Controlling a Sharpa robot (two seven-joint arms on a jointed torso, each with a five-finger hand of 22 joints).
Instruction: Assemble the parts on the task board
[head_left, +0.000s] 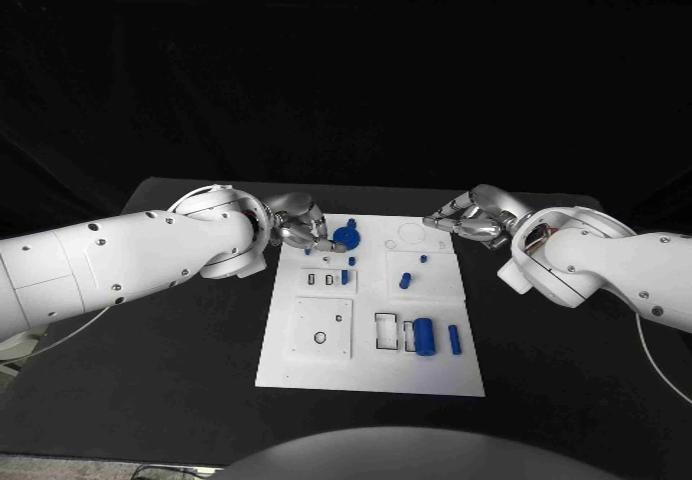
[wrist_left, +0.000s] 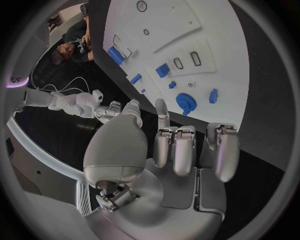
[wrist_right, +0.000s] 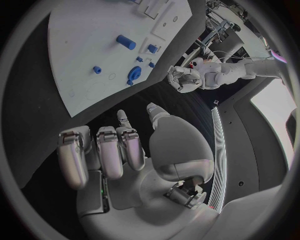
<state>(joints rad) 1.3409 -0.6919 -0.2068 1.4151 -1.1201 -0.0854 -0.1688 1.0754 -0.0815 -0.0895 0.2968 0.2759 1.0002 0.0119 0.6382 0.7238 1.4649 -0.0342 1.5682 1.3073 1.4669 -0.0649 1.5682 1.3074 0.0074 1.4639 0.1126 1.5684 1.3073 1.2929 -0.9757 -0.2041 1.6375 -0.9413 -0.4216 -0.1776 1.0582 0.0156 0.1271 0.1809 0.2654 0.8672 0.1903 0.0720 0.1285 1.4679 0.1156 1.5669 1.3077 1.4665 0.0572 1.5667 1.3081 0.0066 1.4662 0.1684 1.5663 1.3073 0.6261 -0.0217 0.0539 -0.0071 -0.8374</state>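
The white task board (head_left: 372, 365) lies in the middle of the black table. A blue gear (head_left: 346, 238) stands near its far left corner. A blue cylinder (head_left: 427, 335) and a thin blue bar (head_left: 454, 340) lie at the near right, with small blue pegs (head_left: 407, 280) scattered mid-board. My left hand (head_left: 299, 222) hovers by the far left corner, just left of the gear, holding nothing, fingers loosely bent. My right hand (head_left: 464, 218) hovers at the far right corner, likewise empty. The left wrist view shows the left hand (wrist_left: 169, 150) with the gear (wrist_left: 185, 102) beyond its fingertips. The right hand (wrist_right: 119, 150) faces the board (wrist_right: 81, 55).
Rectangular recesses (head_left: 325, 328) and slots (head_left: 387, 331) mark the board's near half. Black table (head_left: 159, 380) surrounds the board on all sides. My white forearms come in from both sides at the far end.
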